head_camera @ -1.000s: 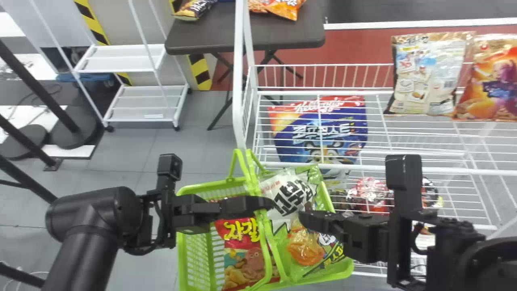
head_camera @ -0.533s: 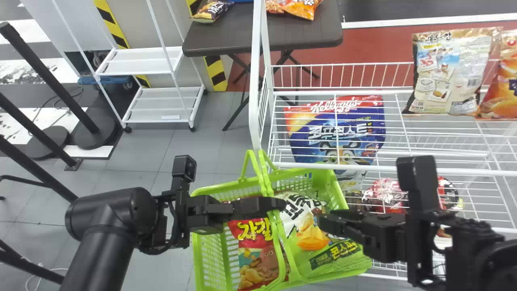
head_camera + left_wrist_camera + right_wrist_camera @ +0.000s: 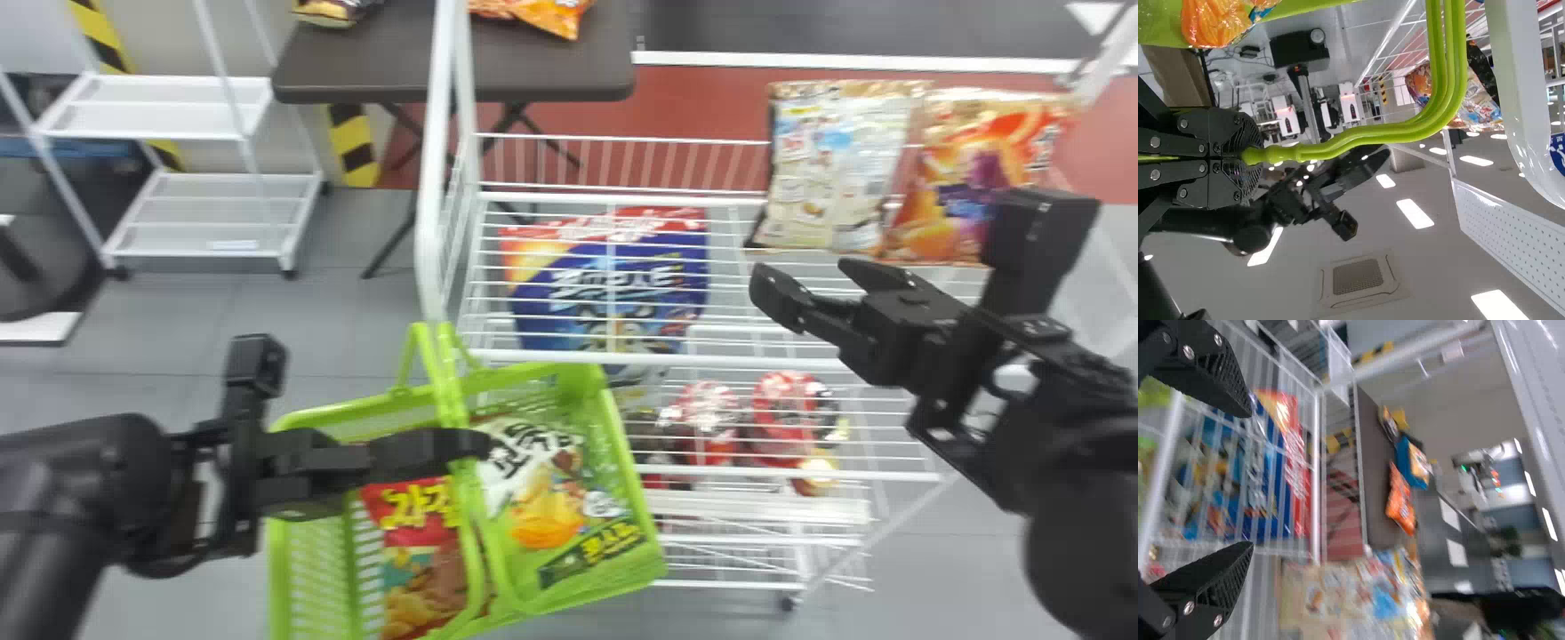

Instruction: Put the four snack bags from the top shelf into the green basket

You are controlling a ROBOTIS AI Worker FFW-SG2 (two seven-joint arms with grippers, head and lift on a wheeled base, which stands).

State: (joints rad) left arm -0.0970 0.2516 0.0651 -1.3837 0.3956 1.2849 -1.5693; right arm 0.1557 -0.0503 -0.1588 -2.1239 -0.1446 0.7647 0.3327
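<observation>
The green basket (image 3: 633, 458) hangs at the front left of the rack, with my left gripper (image 3: 467, 444) shut on its handles. In the left wrist view the green handles (image 3: 1368, 135) run out of my left gripper (image 3: 1248, 157). A red snack bag (image 3: 422, 533) and a white-and-green one (image 3: 533, 498) lie in the basket. Two bags stand on the top shelf, a beige one (image 3: 831, 169) and an orange one (image 3: 965, 187). My right gripper (image 3: 805, 289) is open over the shelf, in front of them. In the right wrist view the beige bag (image 3: 1351, 593) lies beyond my right gripper (image 3: 1248, 481).
The rack's wire shelf front rail (image 3: 622, 357) runs between basket and bags, and a white post (image 3: 431, 178) rises at its left. Below are a blue-and-red bag (image 3: 613, 284) and red packages (image 3: 707, 418). Behind stands a dark table (image 3: 444, 71) with more snacks.
My right gripper has gone from over the basket up and right to the top-shelf bags, its fingers now apart. The head view has swung, shifting the scene leftward. The left gripper still holds the basket.
</observation>
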